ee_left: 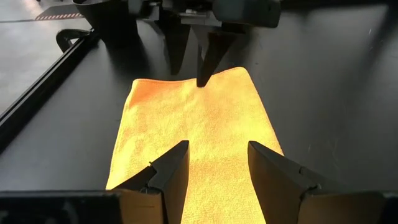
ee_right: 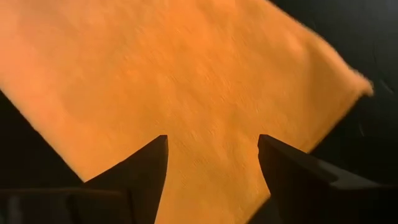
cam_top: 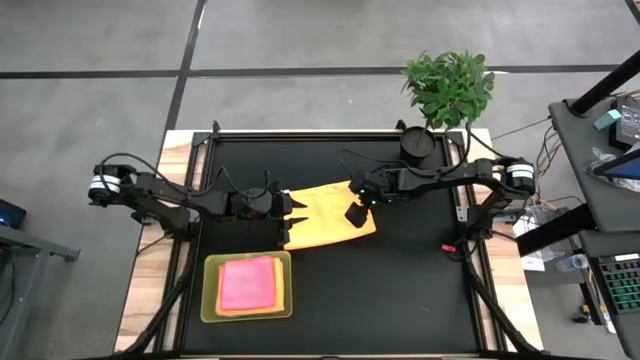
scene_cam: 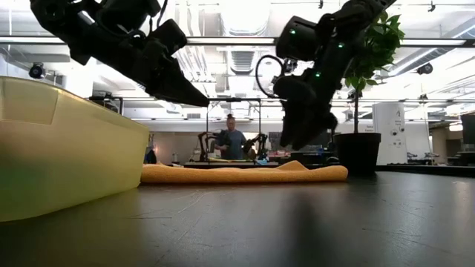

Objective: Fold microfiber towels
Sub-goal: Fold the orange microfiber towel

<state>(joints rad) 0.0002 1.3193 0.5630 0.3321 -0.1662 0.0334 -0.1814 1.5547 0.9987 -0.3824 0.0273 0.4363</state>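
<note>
An orange microfiber towel (cam_top: 325,213) lies flat as a rectangle in the middle of the black table. My left gripper (cam_top: 296,214) hovers open over its left end, and the left wrist view shows the fingers (ee_left: 217,168) apart with cloth below them. My right gripper (cam_top: 357,213) is also open and hangs just above the towel's right part (ee_right: 211,93), pointing steeply down. In the low view both grippers (scene_cam: 185,93) (scene_cam: 304,137) are clear of the towel (scene_cam: 245,174). A folded pink towel (cam_top: 246,283) rests on another folded cloth in the lime-green tray (cam_top: 210,300).
The tray stands near the table's front left and fills the left of the low view (scene_cam: 67,148). A potted plant (cam_top: 447,85) stands at the far right corner. A person (scene_cam: 234,139) is in the room behind. Bare black table lies at the front right (cam_top: 400,290).
</note>
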